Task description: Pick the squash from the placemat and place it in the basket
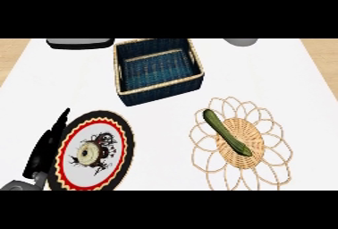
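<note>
A long green squash lies diagonally on a woven straw placemat with looped edges, at the right front of the white counter. Behind it and to the left stands a dark blue wicker basket with a tan rim, with nothing in it. My left hand shows at the lower left edge, fingers straight and pointing up, resting beside a plate. It touches neither the squash nor the basket. My right hand is out of sight.
A round plate with a black and red rim and a dark drawing lies at the front left. A flat grey object sits at the back left, and a grey rounded object at the back right.
</note>
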You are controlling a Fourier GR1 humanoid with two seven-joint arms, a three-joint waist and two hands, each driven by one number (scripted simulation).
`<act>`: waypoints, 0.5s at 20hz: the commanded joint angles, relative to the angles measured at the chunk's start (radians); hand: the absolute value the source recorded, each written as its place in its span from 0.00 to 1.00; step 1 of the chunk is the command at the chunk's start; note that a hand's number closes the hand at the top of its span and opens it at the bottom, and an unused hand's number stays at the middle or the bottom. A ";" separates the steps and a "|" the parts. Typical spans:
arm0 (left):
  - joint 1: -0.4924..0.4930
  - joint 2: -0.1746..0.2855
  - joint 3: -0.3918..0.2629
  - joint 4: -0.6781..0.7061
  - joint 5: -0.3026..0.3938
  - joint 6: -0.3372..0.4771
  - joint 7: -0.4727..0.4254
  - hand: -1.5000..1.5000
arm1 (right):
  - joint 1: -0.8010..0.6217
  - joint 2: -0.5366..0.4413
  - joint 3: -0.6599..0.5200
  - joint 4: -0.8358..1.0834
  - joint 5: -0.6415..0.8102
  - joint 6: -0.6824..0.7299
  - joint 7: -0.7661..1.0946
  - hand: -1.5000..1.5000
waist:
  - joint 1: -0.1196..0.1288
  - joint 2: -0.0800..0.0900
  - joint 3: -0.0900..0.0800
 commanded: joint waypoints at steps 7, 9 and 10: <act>-0.026 -0.002 0.060 0.039 -0.007 -0.077 -0.016 0.50 | -0.246 0.011 -0.034 0.198 -0.052 -0.057 -0.100 0.00 | 0.021 0.006 -0.001; 0.009 -0.020 0.038 -0.045 -0.028 -0.056 0.026 0.50 | -0.245 0.006 -0.038 0.195 -0.075 -0.055 -0.104 0.00 | 0.023 0.004 -0.001; -0.032 -0.024 0.042 0.015 -0.037 -0.064 0.018 0.50 | -0.309 -0.004 -0.040 0.182 -0.038 -0.045 -0.049 0.00 | 0.023 0.006 -0.001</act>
